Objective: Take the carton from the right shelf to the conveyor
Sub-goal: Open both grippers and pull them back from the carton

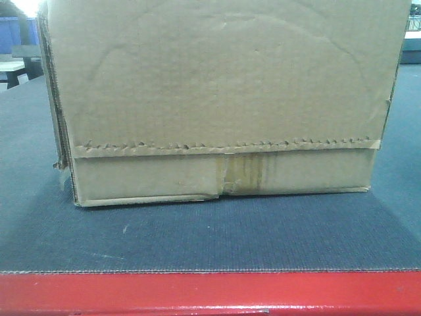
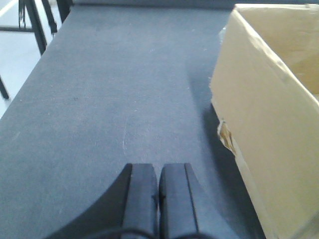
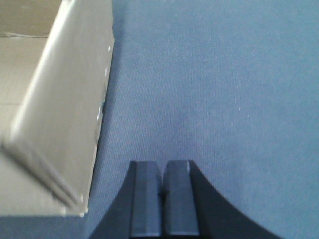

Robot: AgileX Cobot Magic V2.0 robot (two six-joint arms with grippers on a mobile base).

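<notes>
A large brown carton (image 1: 223, 99) sits flat on the dark grey belt of the conveyor (image 1: 197, 237), filling most of the front view, its near face set back from the bright red front edge (image 1: 210, 293). A jagged-edged strip of tape (image 1: 227, 146) runs across the lower part of that face, and glossy vertical tape (image 1: 247, 172) covers the middle seam below it, where the cardboard is torn and a little crumpled. Seen from the left wrist, the left gripper (image 2: 158, 199) hangs over bare belt, its two dark fingers pressed together with nothing between them; the carton's side wall stands to the right of it, near but apart, with a small tear at the bottom corner (image 2: 227, 137). Seen from the right wrist, the right gripper (image 3: 163, 199) is likewise clenched on nothing above the belt, with the carton's other side, slightly blurred, off to its left and clear of the fingers. Dark frame legs (image 2: 35, 25) show beyond the belt's far left edge.
</notes>
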